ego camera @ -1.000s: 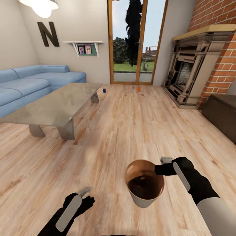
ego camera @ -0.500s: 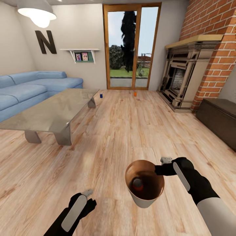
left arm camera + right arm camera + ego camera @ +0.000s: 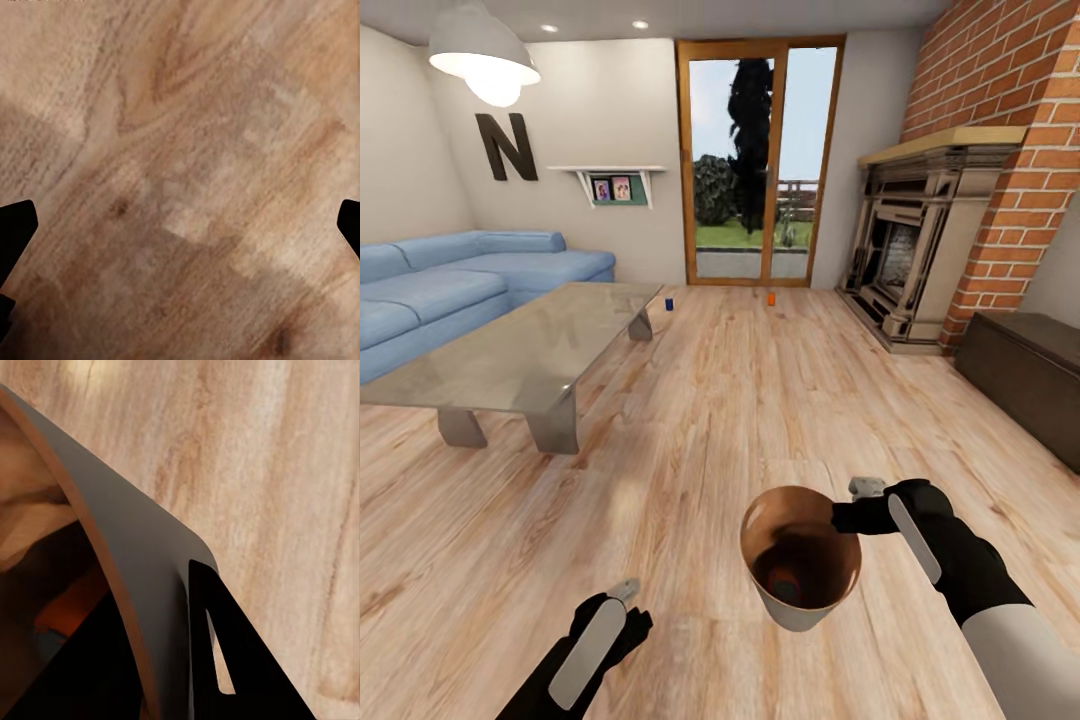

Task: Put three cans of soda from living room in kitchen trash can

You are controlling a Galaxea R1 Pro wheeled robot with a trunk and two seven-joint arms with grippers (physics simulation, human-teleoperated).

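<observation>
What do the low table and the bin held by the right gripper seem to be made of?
The low table looks like polished stone or metal: grey, glossy, with soft reflections. The bin may be plastic or metal outside, smooth matte grey, with a glossy brown, wood-coloured lining. The right gripper pinches its rim.

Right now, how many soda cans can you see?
3: a blue can and an orange can on the floor near the glass door, and one orange can inside the bin.
</observation>
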